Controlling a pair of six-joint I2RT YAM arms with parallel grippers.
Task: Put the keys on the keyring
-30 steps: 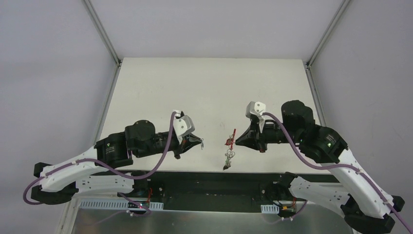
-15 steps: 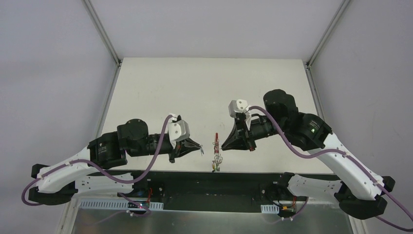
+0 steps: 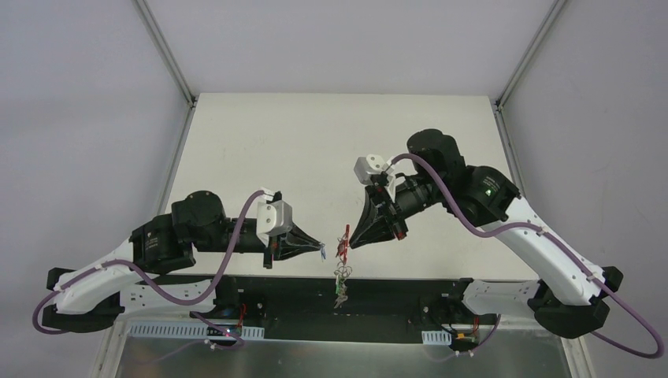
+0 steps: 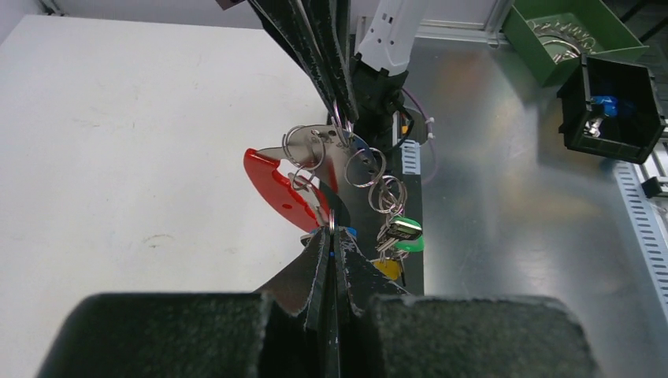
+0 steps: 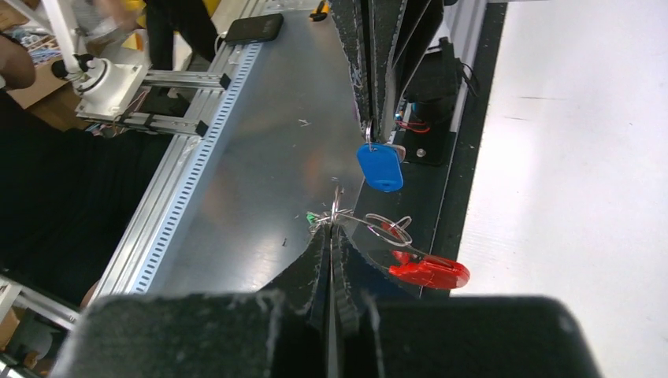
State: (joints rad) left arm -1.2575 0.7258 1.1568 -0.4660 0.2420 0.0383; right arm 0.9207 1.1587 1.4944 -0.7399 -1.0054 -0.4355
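My right gripper (image 3: 347, 239) is shut on a silver ring of the keyring (image 3: 342, 246), which hangs in the air over the table's near edge. Its red clip (image 5: 429, 272) and grey flat piece sit by the fingertips, and the chain of rings (image 4: 366, 165) dangles below with a green key (image 4: 406, 230) and a yellow key (image 4: 386, 268). My left gripper (image 3: 321, 250) is shut on the small ring of a blue key (image 5: 380, 167), which hangs from its tips. The two grippers point at each other, tips nearly touching. My left gripper (image 4: 331, 234) is just short of the red clip (image 4: 276, 185).
The white table (image 3: 331, 150) lies beyond both grippers. Below them is the black front rail and a metal base plate (image 4: 512, 236). A green bin (image 4: 567, 35) and a black bin (image 4: 614, 102) stand on the plate. A phone (image 5: 254, 27) lies further off.
The right arm has swung left and toward the near edge with the keyring. The left gripper moved slightly toward the near edge with the blue key. The gap between the tips has narrowed.
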